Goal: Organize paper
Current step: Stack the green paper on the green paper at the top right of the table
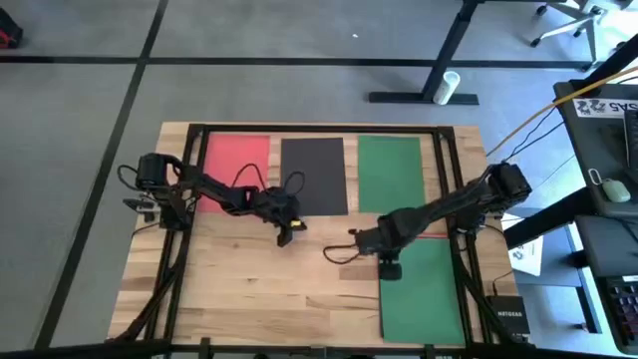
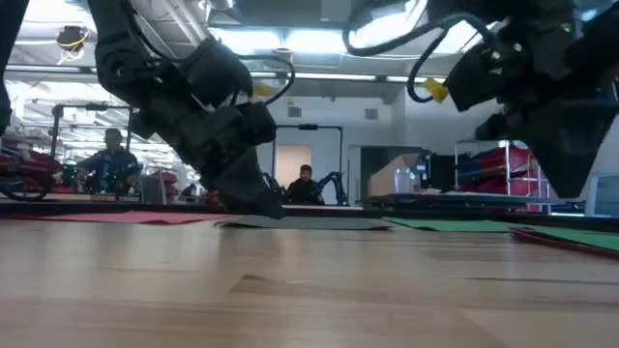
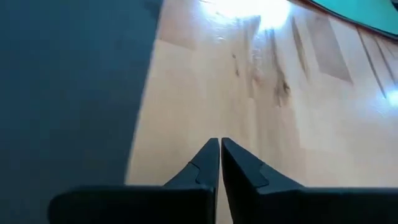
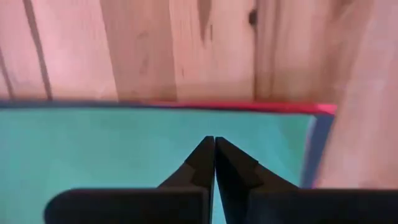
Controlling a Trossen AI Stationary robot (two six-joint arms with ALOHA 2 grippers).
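Along the bench's far edge lie red [image 1: 236,152], black [image 1: 314,176] and green [image 1: 390,172] paper; a green-topped stack [image 1: 423,294] fills the near right corner. Both grippers, left [image 1: 286,233] and right [image 1: 388,267], have jaws closed, empty. Pressing down could drag sheets askew.

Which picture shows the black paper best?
The high view: the whole black paper lies flat between a red sheet and a green sheet. The low view shows only a thin edge; the left wrist view, a dark patch; the right wrist view, none.
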